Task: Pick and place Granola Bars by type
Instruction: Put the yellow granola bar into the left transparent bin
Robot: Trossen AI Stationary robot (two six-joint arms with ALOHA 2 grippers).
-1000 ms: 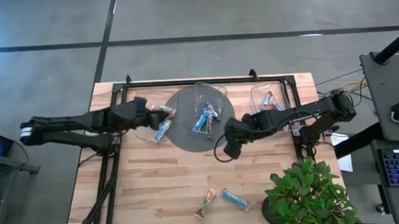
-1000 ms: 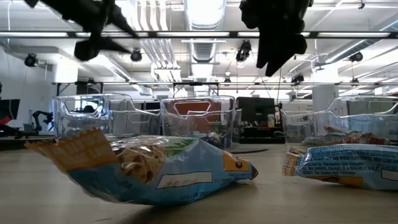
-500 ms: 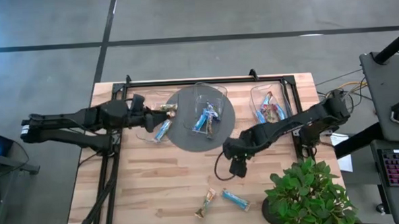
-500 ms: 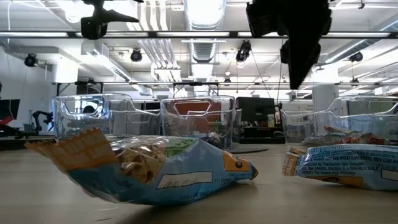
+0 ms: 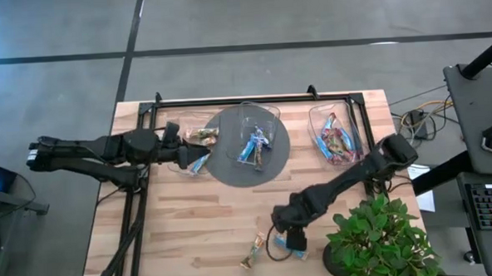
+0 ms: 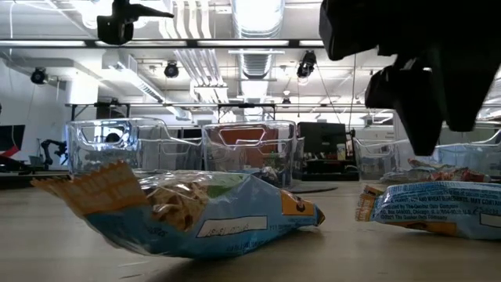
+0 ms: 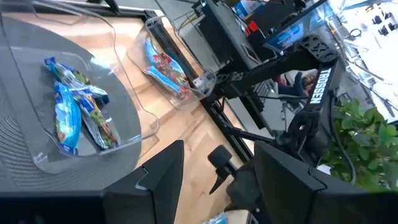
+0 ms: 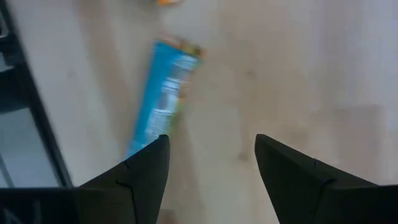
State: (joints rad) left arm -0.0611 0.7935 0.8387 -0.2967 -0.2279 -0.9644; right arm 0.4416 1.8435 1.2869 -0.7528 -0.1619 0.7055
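Note:
Two granola bars lie flat near the table's near edge: a blue bar [image 5: 291,247] [image 8: 163,93] [image 6: 438,207] and a tan-ended bar [image 5: 253,252] [image 6: 188,208]. My right gripper [image 5: 287,234] [image 8: 211,165] hangs open just above the blue bar, touching nothing. My left gripper [image 5: 178,149] [image 7: 214,180] is open high above the left bin [image 5: 183,167], which holds a tan bar [image 5: 200,134] and a blue bar [image 5: 199,162]. The middle bin [image 5: 271,112] holds blue bars [image 7: 74,112].
The middle bin stands on a grey round disc [image 5: 226,168]. A right bin [image 5: 315,118] holds red and blue wrapped bars. A potted plant [image 5: 375,236] crowds the near right corner, close to my right arm. Black frame rails run along the far, left and right edges.
My right gripper has swept from beside the middle bin toward the table's near edge and come down over the blue bar. My left gripper has risen a little above the left bin.

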